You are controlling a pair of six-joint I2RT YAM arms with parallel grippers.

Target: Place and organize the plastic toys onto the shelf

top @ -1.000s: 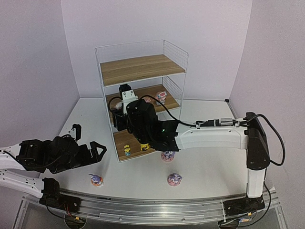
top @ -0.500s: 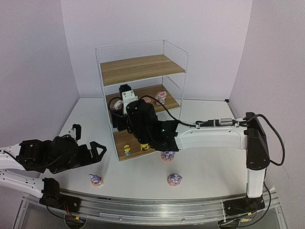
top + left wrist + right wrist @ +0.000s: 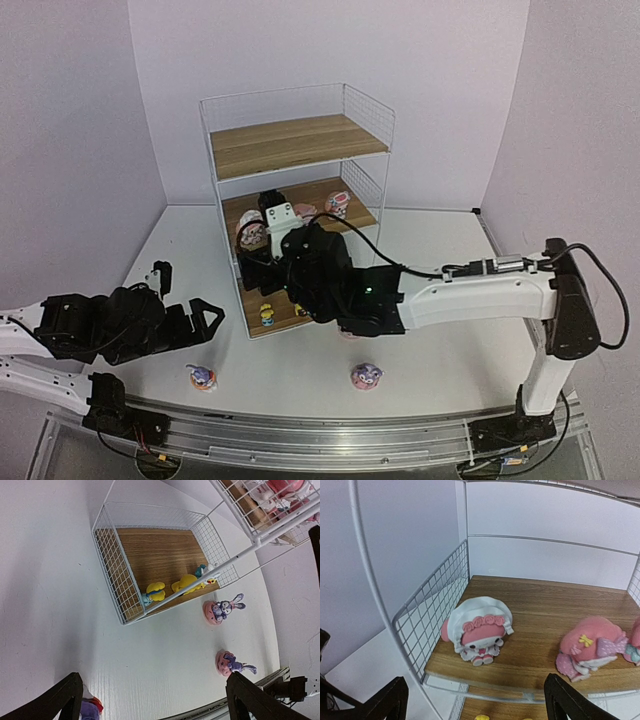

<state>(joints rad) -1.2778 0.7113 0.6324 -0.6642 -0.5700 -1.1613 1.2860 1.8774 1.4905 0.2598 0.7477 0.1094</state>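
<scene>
Pale lilac walls close in a white desk (image 3: pixel 440 350), with the shelf (image 3: pixel 300 150) standing at the back of it. Your right gripper (image 3: pixel 472 692) is spread wide at the front edge of the middle board and holds nothing. The white-hatted figure (image 3: pixel 479 632) sits upright on that board straight ahead, clear of both fingers. A pink figure (image 3: pixel 587 652) lies tipped over to its right. Your left gripper (image 3: pixel 155 685) is equally wide and empty, well above the desk. The left bunny (image 3: pixel 203 377) stands below it, so that arm is nearer. The right bunny (image 3: pixel 365 376) waits in front of the shelf, closer to your right arm.
</scene>
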